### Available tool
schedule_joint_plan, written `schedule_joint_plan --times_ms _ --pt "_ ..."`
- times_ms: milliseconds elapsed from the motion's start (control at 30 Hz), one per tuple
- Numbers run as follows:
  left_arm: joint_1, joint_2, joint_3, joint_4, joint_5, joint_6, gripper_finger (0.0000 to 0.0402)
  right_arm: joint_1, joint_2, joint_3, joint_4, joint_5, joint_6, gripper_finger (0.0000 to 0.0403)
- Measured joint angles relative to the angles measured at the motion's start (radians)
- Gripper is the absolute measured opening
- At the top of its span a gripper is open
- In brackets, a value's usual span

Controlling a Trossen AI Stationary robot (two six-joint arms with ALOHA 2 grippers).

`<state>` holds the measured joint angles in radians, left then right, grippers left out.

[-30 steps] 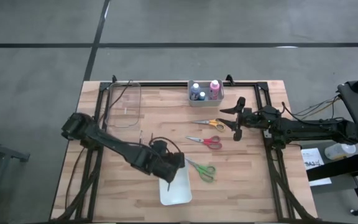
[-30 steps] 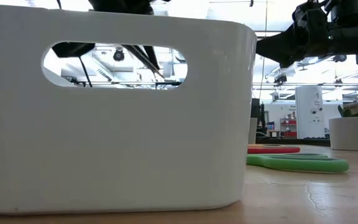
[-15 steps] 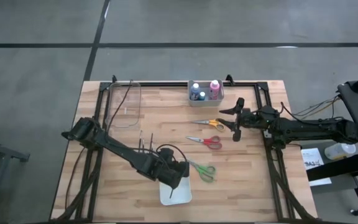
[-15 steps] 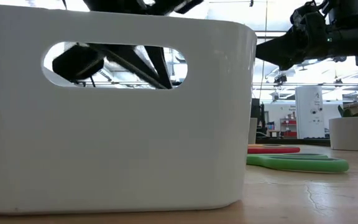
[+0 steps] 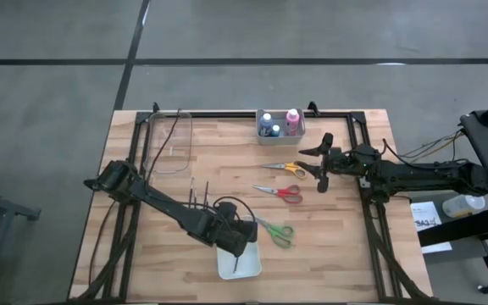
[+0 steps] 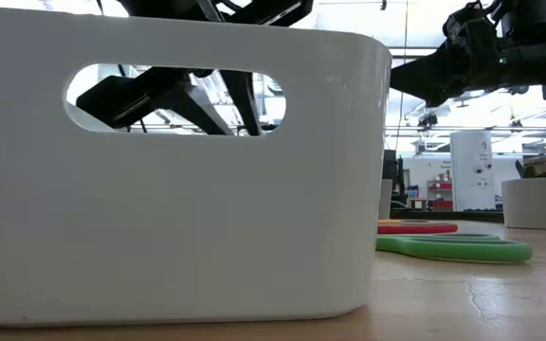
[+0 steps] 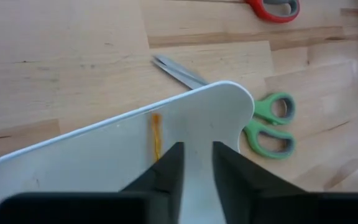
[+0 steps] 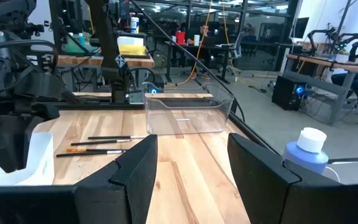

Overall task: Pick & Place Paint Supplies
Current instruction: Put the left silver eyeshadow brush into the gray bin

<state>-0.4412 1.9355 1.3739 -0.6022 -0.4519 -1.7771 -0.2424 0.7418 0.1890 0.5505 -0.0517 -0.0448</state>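
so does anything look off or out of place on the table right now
Nothing stands out. The bottles stand upright in their bin, three scissors lie flat, brushes lie loose, and the left pincer is over the white bin.

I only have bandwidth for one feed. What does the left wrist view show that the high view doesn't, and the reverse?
Only the left wrist view: the orange tip of a brush lying inside the white bin, seen to the left of the left gripper's parted fingers.

Only the high view: the bottles in their grey tray, the orange scissors, the clear container, loose brushes, and the right gripper open and empty beside the orange scissors.

Both: the white bin, green scissors, and red scissors.
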Motion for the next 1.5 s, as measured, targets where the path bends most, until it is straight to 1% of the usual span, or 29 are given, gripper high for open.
schedule_joint_plan --times_ms 100,167,267,333,400,533,700,800,900,1033,1133,1233,1433,1500 --pt "0.000 0.000 0.000 0.000 0.000 0.000 0.0142 0.000 0.000 0.000 0.000 0.000 0.000 0.0193" --pt "0.000 -0.001 0.000 0.001 0.001 0.017 0.0167 0.000 0.000 0.000 0.000 0.000 0.000 0.0193" --pt "0.000 -0.017 0.001 -0.007 0.005 0.067 0.0193 0.000 0.000 0.000 0.000 0.000 0.000 0.0193" --pt "0.000 -0.048 0.001 -0.036 0.003 0.076 0.0203 0.000 0.000 0.000 0.000 0.000 0.000 0.0193" --pt "0.000 -0.082 0.002 -0.059 -0.005 0.077 0.0206 0.000 0.000 0.000 0.000 0.000 0.000 0.0193" --pt "0.001 -0.146 0.002 -0.153 -0.012 0.079 0.0207 -0.001 0.000 0.000 0.000 0.000 0.000 0.0193" --pt "0.002 -0.229 0.002 -0.341 0.001 0.071 0.0207 -0.001 0.000 0.000 0.000 0.000 0.000 0.0193" --pt "0.002 -0.262 0.001 -0.471 0.005 0.021 0.0207 0.000 0.000 0.000 0.000 0.000 0.000 0.0193" --pt "0.003 -0.284 0.001 -0.589 0.007 -0.026 0.0207 0.000 0.000 0.000 0.000 0.000 0.000 0.0193" --pt "0.003 -0.293 0.000 -0.704 0.008 -0.036 0.0207 0.000 0.000 0.000 0.000 0.000 0.000 0.0193" --pt "0.005 -0.293 -0.016 -0.740 0.008 -0.066 0.0207 0.000 0.000 0.000 0.000 0.000 0.000 0.0193" --pt "0.005 -0.293 -0.059 -0.741 0.008 -0.116 0.0207 0.000 0.000 0.000 0.000 0.000 0.000 0.0193" --pt "0.005 -0.294 -0.181 -0.720 0.018 -0.349 0.0207 0.000 0.000 0.000 0.000 0.000 0.000 0.0193" --pt "0.005 -0.293 -0.236 -0.690 0.019 -0.388 0.0207 0.000 0.000 0.000 0.000 0.000 0.000 0.0193"
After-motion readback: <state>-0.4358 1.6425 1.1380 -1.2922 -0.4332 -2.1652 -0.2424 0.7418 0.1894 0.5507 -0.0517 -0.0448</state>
